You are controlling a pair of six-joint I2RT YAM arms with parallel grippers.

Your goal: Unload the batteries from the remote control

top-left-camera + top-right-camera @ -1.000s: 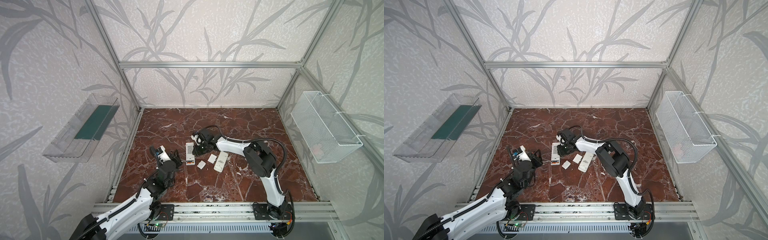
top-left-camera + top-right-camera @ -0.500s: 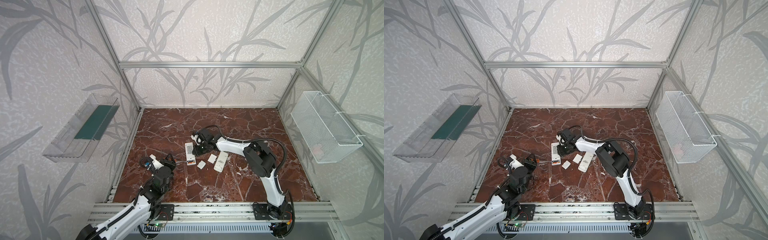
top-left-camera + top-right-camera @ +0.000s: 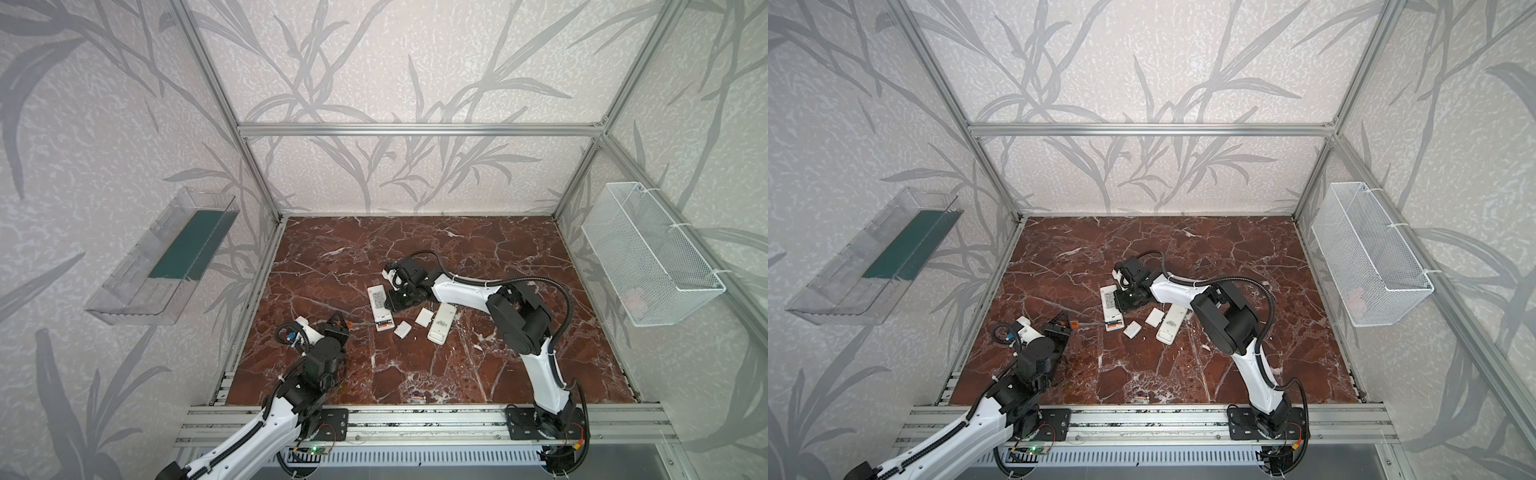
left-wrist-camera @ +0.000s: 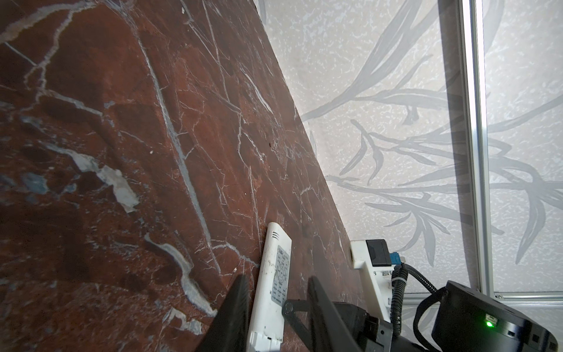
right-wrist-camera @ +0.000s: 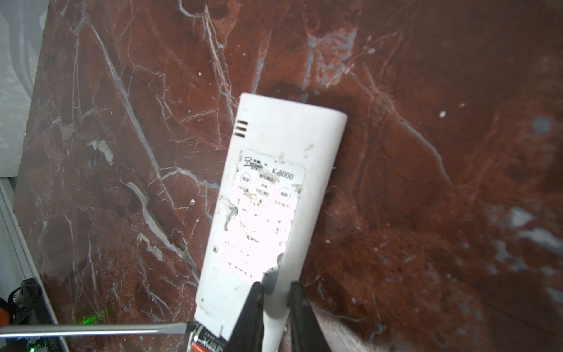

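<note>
Reading "K-8000" on label [image 5: 268, 210] of white remote [image 5: 307, 137]; right gripper [image 5: 275, 307] closed at its edge; left gripper [image 4: 277, 282] clamps orange-handled screwdriver [image 5: 91, 329], tip beside battery [image 5: 207, 343]. Red-brown veined marble tabletop [image 3: 415, 249], leaf-patterned walls [image 3: 374, 83].

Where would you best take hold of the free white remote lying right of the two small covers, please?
Grip the free remote across its narrow width, probably near the end toward the arm bases, coming straight down from above. It lies flat on the marble table, so only its long edges offer opposing faces, and a white cover crowds its far half.
</note>
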